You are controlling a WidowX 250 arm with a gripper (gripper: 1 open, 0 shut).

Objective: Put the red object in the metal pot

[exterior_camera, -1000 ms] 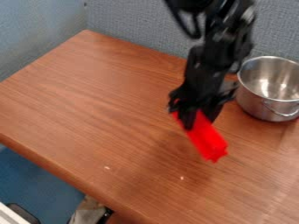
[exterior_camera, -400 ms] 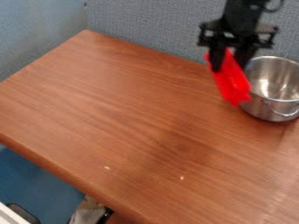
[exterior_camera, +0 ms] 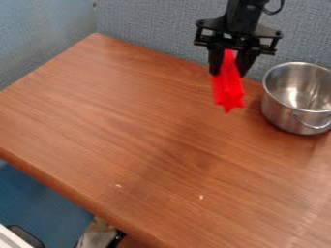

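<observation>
Held aloft over the wooden table (exterior_camera: 104, 116): the red object (exterior_camera: 229, 83), pinched at its upper end by the gripper (exterior_camera: 233, 50), jaws part-closed around it, bar hanging nearly straight down, just left of the metal pot (exterior_camera: 299, 96) and not yet above its opening. Best carried sideways toward the pot with the lower tip kept clear above the rolled rim, centred over the bowl, then lowered before release; likely to tip out if dropped on the rim. Compared with a second ago: then low over the table, bar slanting toward the front; now lifted higher, farther back, bar swung to vertical.
</observation>
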